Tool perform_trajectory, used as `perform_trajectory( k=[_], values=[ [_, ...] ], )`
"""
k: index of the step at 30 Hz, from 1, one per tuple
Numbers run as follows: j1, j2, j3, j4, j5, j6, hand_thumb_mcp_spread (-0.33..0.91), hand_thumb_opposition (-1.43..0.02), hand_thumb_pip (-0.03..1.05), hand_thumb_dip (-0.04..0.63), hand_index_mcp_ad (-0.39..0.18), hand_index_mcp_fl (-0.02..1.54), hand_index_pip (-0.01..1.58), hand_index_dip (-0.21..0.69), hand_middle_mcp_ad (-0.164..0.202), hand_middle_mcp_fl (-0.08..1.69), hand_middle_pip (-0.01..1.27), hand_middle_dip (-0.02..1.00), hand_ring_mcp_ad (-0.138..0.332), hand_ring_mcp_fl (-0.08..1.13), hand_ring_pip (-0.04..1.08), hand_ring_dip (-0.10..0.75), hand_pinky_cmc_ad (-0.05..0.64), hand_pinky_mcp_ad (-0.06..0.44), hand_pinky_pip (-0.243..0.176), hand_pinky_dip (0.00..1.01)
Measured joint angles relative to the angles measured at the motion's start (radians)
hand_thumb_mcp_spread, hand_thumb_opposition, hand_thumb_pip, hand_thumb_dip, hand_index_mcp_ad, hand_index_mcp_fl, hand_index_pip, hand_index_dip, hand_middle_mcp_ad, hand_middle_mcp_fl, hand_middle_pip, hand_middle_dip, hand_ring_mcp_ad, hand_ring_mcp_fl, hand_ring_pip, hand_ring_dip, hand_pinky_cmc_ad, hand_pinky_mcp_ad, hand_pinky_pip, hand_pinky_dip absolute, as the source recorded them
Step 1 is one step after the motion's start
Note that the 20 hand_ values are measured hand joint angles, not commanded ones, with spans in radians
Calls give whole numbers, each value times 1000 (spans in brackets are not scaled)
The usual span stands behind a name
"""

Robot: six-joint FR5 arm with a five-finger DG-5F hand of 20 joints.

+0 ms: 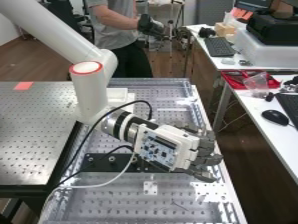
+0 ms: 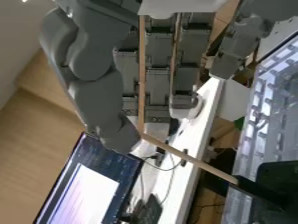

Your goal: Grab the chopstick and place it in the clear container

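Robot hand [image 1: 183, 148] is sitting out over the perforated metal bench [image 1: 110, 202], with the white arm [image 1: 56, 30] coming in from the upper left of the high view, dropping through an upright link under a red-ringed joint [image 1: 86, 68], then sending the wrist [image 1: 124, 125] off at a slant toward the lower right. So the hand is hanging over the bench, its board-covered side [image 1: 158, 149] facing up toward the camera and its fingers pointing out to the right and bending downward. In the wrist view, the thumb [image 2: 96, 97] is crooking in next to the fingers [image 2: 157, 75], and the grip is looking narrow, basically pinching 1 light wooden chopstick [image 2: 189, 159] at the thumb's tip. That chopstick is sticking out at an angle, and its other visible end is meeting something dark [image 2: 256, 189]; can't tell if that's part of the stick or a separate thing. The part near the grip is hiding behind the thumb, so I can't tell how far in it's going. Also, 1 black cable [image 1: 150, 111] is looping past the wrist, a black plate [image 1: 103, 162] is lying on the bench near it, and a red tray [image 1: 233, 80] with clear plastic [image 1: 256, 81] is sitting on the white side table [image 1: 256, 112].
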State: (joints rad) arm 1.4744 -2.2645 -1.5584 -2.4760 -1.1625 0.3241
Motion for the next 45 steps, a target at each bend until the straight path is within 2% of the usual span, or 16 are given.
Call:
perform_trajectory(
  k=[4, 16, 22, 28, 29, 31, 34, 36, 38, 40, 45],
  values=[
    [-1, -2, 3, -2, 3, 1, 641, -920, 592, 309, -70, 387, 1340, 47, 12, 747, 730, 716, -7, 576, 87, 557, 391, 216, 61, 180],
    [-4, -5, 7, -5, 8, 2, 658, -923, 581, 304, -87, 443, 1374, 47, 12, 764, 759, 719, -9, 579, 91, 557, 393, 216, 63, 180],
    [-2, -5, 4, 18, 20, -5, 670, -974, 574, 302, -75, 546, 1405, 30, 9, 815, 801, 716, -7, 581, 91, 557, 393, 216, 61, 180],
    [5, -2, -1, 56, 38, -15, 695, -981, 572, 300, -37, 620, 1328, 33, 12, 848, 803, 714, -10, 642, 103, 557, 394, 213, 58, 176],
    [6, -1, 0, 58, 39, -19, 691, -981, 571, 300, -37, 632, 1312, 33, 10, 860, 785, 714, -7, 649, 103, 557, 408, 230, 75, 180],
    [6, 0, 3, 57, 39, -27, 754, -981, 459, 304, -37, 707, 1260, 30, 10, 909, 749, 714, -7, 675, 105, 557, 414, 232, 75, 180],
    [7, 3, 12, 52, 38, -47, 768, -983, 456, 300, -23, 724, 1230, 30, 14, 916, 738, 716, -9, 749, 103, 557, 412, 246, 75, 176],
    [8, 6, 20, 46, 38, -66, 768, -979, 456, 300, -23, 724, 1211, 33, 14, 930, 733, 712, -9, 792, 101, 557, 428, 246, 91, 180],
    [8, 10, 26, 42, 37, -83, 768, -979, 456, 300, -23, 737, 1190, 33, 12, 949, 721, 705, -21, 833, 105, 557, 431, 250, 87, 176],
    [8, 15, 33, 37, 37, -100, 768, -983, 456, 300, -24, 773, 1150, 33, 10, 962, 709, 698, -54, 869, 101, 559, 429, 248, 91, 176],
    [4, 30, 53, 22, 27, -141, 768, -983, 456, 300, -21, 805, 1082, 30, 14, 1000, 689, 684, -56, 930, 91, 536, 433, 248, 106, 180]
  ],
)
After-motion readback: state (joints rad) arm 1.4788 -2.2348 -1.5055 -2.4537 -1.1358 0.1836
